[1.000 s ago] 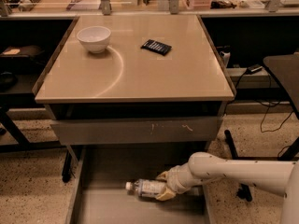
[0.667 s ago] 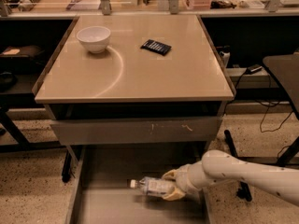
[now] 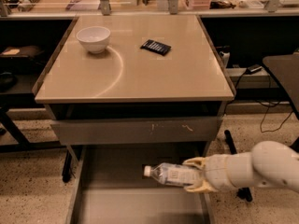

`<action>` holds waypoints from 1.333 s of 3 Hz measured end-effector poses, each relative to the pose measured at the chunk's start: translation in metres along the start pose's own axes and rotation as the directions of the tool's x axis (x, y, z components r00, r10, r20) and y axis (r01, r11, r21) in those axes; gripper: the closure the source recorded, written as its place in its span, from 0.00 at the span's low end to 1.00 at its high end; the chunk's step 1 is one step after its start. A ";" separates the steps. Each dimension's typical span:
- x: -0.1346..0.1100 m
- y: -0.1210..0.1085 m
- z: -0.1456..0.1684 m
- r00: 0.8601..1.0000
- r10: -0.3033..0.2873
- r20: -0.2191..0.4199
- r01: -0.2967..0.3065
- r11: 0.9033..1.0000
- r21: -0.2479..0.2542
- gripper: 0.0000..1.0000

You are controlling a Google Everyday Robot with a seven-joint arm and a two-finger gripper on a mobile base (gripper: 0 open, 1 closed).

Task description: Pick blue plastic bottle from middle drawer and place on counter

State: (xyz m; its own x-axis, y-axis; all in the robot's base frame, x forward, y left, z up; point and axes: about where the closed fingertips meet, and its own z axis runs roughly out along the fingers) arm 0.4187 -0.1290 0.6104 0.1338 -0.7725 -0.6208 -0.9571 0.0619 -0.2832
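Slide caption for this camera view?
Gripper holds blue plastic bottle sideways over the middle drawer; bowl and wrapped snack bar on the counter.

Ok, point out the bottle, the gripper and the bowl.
blue plastic bottle (image 3: 170,174), camera view, on its label.
gripper (image 3: 190,175), camera view, midway between its fingers, shut on the bottle over the middle drawer (image 3: 121,204).
bowl (image 3: 93,45), camera view, on its outer wall.

Gripper (image 3: 190,175), lower right of frame: two pale yellowish fingers (image 3: 195,161) on a cream cylindrical wrist (image 3: 225,172). Arm (image 3: 273,164) behind it smooth, white, with bulbous rounded joint housing.
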 end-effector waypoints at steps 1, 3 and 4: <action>0.012 0.005 -0.037 0.999 0.013 -0.045 -0.010 0.998 0.060 1.00; -0.012 0.005 -0.059 0.999 -0.032 -0.028 0.034 0.997 0.071 1.00; -0.078 -0.008 -0.106 0.985 -0.171 -0.020 0.172 0.978 0.117 1.00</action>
State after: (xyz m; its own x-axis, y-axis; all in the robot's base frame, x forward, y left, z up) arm 0.3887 -0.1363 0.7390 0.2904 -0.7840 -0.5487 -0.8828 0.0018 -0.4697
